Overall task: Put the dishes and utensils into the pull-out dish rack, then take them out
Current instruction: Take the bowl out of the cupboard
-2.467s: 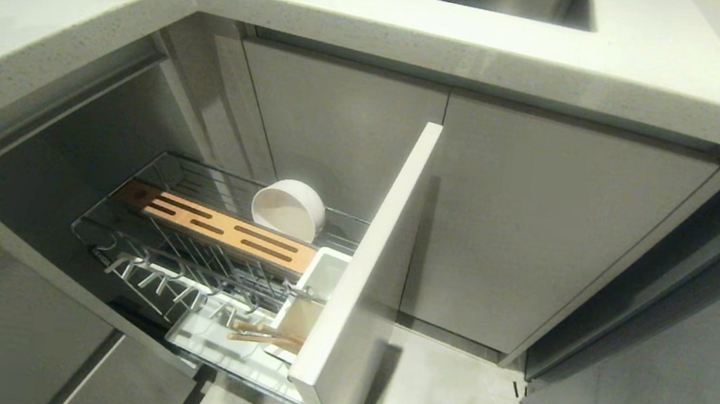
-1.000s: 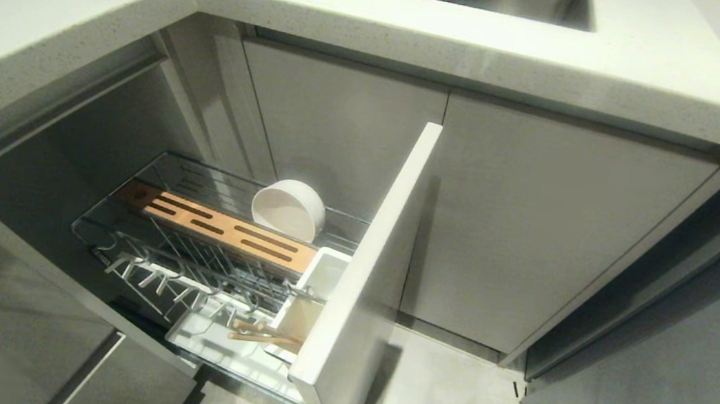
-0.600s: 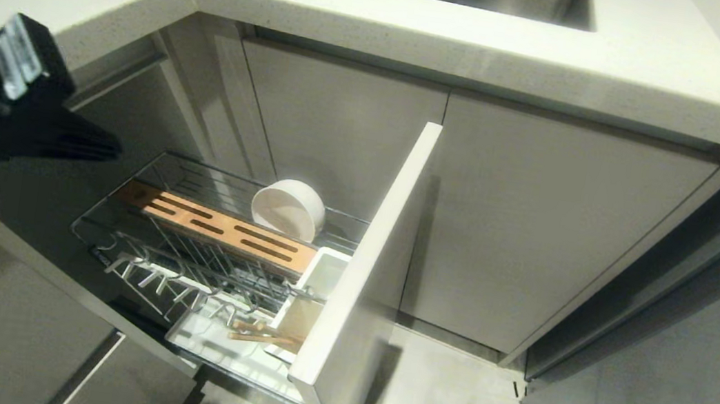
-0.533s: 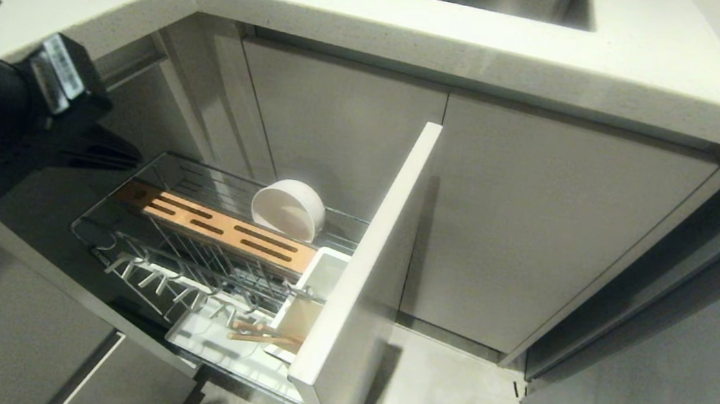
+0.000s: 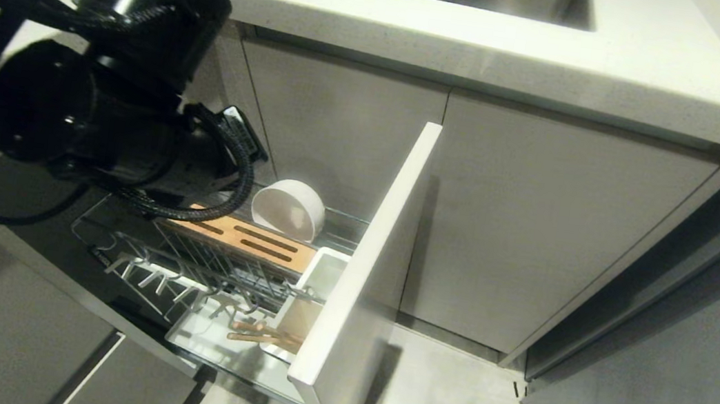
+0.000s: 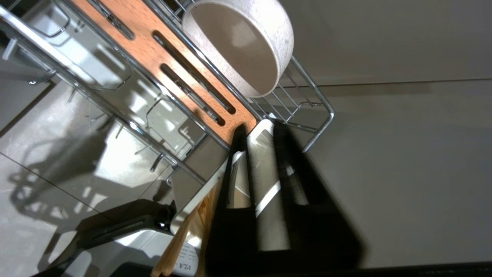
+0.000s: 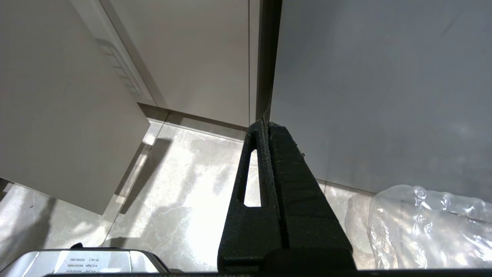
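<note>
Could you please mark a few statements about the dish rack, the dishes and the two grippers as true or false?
1. The bowl sits tipped on its side in the dish rack. True.
2. A pink plate stands in the rack's wire slots. False: no plate is in view; the slots are bare.
3. The chopsticks lie at the rack's front end, near the white front panel. True.
4. The left gripper holds the bowl. False: a narrow gap shows between its fingers and they hold nothing.
5. The right gripper is shut. True.
</note>
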Available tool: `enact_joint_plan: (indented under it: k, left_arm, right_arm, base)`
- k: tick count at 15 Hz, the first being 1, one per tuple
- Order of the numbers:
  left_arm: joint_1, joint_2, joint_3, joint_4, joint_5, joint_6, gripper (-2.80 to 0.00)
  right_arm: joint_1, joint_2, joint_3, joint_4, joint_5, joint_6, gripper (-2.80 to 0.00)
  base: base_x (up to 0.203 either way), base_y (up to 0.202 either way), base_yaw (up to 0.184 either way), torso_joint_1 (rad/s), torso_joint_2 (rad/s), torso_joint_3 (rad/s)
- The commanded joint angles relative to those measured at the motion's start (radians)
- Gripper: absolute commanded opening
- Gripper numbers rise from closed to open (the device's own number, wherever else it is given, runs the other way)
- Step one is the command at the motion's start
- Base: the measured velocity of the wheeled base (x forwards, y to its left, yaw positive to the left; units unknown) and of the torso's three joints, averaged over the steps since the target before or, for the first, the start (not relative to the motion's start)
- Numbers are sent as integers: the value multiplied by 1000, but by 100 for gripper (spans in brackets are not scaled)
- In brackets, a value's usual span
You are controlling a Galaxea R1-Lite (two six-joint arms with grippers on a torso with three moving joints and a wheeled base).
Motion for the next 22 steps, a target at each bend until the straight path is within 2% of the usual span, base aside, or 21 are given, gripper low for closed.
enact_joint_plan:
  k: [1,4,11,13,15,17,22]
  left_arm:
    - [-2,71,8,-21,5,-9,0]
    - [13,76,52,-69,1,-27,0]
    - [55,185,56,-183,-17,-17,0]
    - [76,216,55,-242,-23,12,0]
    - [106,239,56,-332,-76,43,0]
    - [120,258,53,-367,-122,62,0]
    - [135,317,16,-394,-141,81,0]
  right_arm:
    - [0,0,0,-1,0,0,-280]
    - [0,0,0,-1,-1,0,-280]
    - [0,0,0,-1,-1,0,-280]
    - [0,0,0,1,0,0,-280]
    - [0,0,0,0,0,0,-280]
    - [0,0,0,-1,-1,0,-280]
    - [0,0,0,1,-1,0,-280]
  base:
    - [0,0,0,0,0,0]
    - [0,0,0,0,0,0]
    - [0,0,0,0,0,0]
    - [0,0,0,0,0,0]
    - [0,0,0,0,0,0]
    - [0,0,0,0,0,0]
    - [0,0,0,0,0,0]
